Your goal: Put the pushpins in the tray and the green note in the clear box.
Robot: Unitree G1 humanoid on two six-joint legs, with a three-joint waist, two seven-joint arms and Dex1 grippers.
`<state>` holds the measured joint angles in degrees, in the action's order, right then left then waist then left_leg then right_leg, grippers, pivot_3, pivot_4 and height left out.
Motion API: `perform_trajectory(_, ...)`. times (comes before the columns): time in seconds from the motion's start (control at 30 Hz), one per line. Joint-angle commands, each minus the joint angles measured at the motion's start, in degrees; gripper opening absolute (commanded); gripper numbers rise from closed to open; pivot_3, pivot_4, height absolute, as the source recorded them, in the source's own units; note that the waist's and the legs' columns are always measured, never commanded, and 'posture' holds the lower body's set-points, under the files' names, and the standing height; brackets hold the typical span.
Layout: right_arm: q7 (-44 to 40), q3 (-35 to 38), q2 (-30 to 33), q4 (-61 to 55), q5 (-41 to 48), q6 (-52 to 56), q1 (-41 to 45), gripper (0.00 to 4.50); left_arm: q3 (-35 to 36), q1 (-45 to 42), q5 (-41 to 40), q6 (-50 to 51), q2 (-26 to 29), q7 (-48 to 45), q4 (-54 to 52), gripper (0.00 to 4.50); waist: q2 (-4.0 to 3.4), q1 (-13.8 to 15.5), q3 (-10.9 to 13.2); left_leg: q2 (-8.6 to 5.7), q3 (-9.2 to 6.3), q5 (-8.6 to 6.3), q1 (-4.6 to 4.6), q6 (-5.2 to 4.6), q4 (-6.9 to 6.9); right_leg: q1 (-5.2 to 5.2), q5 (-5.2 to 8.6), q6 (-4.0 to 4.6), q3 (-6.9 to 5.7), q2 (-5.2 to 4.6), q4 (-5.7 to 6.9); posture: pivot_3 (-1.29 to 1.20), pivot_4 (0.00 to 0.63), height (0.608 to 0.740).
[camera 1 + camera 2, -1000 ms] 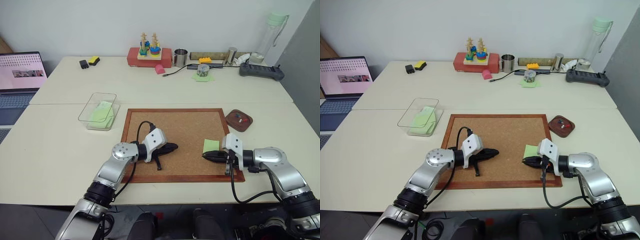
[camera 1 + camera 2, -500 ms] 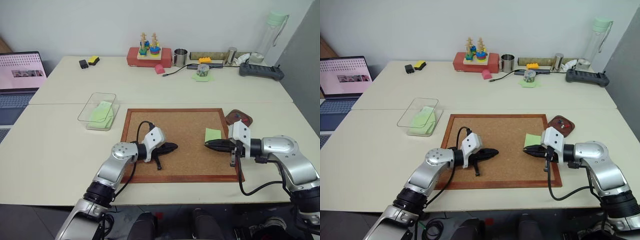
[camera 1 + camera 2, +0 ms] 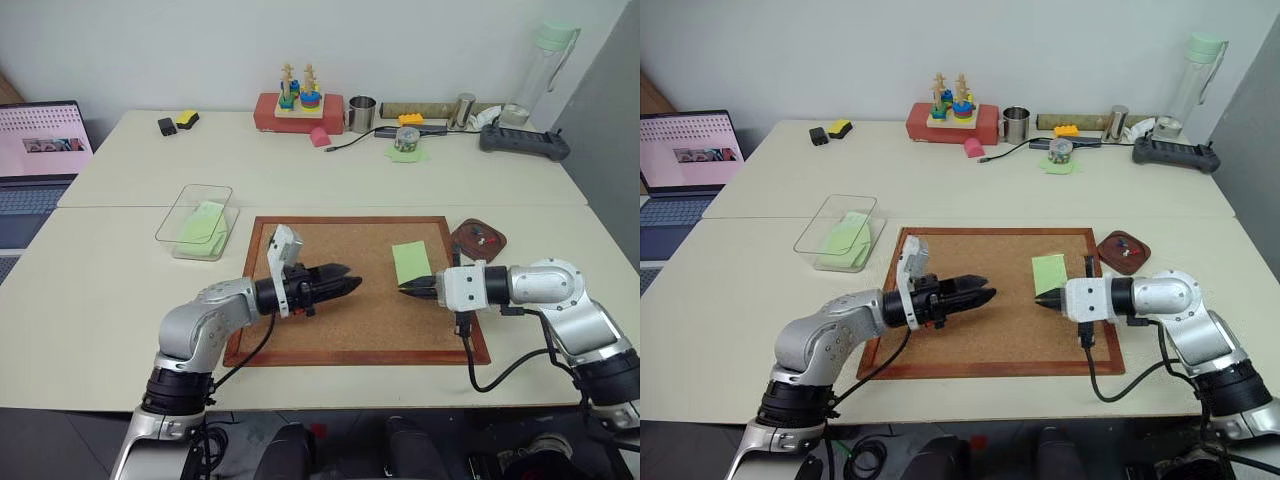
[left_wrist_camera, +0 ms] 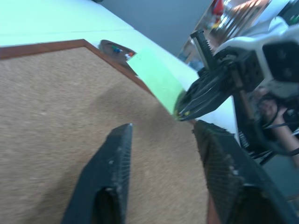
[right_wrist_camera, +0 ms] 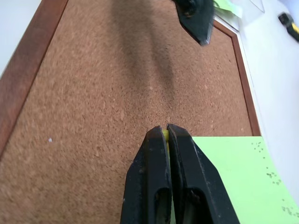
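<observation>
The light yellow-green square paper note [image 3: 1049, 272] hung from a yellow pushpin clamped in the right gripper [image 3: 1044, 298]; the left gripper [image 3: 982, 293], jaws apart, was best closed on its free edge.

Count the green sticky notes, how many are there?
3 clearly: one hanging from a yellow pushpin pinched in the right gripper over the corkboard, at least one in the clear box, one far back under a small tin.

Silver-grey jointed arms, white wrist housings, black ridged fingers [image 4: 219, 161] (looping black cables trail each forearm).
</observation>
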<state>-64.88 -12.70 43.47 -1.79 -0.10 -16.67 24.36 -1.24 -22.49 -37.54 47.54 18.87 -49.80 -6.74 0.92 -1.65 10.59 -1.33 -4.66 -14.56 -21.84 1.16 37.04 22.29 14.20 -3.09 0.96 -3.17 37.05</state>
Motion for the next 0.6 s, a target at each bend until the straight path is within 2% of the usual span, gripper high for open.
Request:
perform_trajectory(0.03, -0.1, -0.9, 0.5, 0.5, -2.1, -7.8, 2.3, 0.0, -0.1, -1.5, -1.4, 0.6, -2.3, 2.4, -1.0, 3.28, 0.0, 0.0, 0.0, 0.0, 0.0, 0.0, 0.01, 0.01, 0.0, 0.0, 0.0, 0.0, 0.01, 0.0, 0.01, 0.0, 0.15, 0.74)
perform_trajectory(0.13, -0.1, -1.5, 0.2, 0.1, -2.0, -10.0, 2.9, 0.0, -1.4, -2.2, 0.0, -1.1, -3.8, 3.2, 0.7, 3.84, 0.0, 0.1, 0.0, -0.01, 0.01, 0.03, 0.01, 0.05, 0.0, -0.01, 0.0, 0.01, 0.02, 0.0, 0.0, 0.0, 0.15, 0.74)
perform_trajectory(0.47, -0.3, -2.7, -0.4, -0.2, -1.1, -12.0, 4.1, 0.0, -3.9, -4.0, 1.3, -4.4, -8.1, 3.7, 4.7, 3.84, 0.01, 0.0, 0.0, -0.02, 0.02, 0.04, 0.01, 0.08, 0.0, -0.01, -0.01, 0.01, 0.03, 0.0, -0.01, 0.0, 0.15, 0.74)
perform_trajectory(0.6, -0.4, -3.2, -0.5, 0.3, -1.2, -12.3, 4.3, 0.0, -4.0, -4.7, 1.3, -5.3, -9.4, 3.6, 5.9, 3.19, 0.01, 0.1, 0.0, -0.02, 0.02, 0.04, 0.01, 0.07, 0.0, -0.01, -0.01, 0.01, 0.04, 0.0, -0.02, 0.0, 0.15, 0.74)
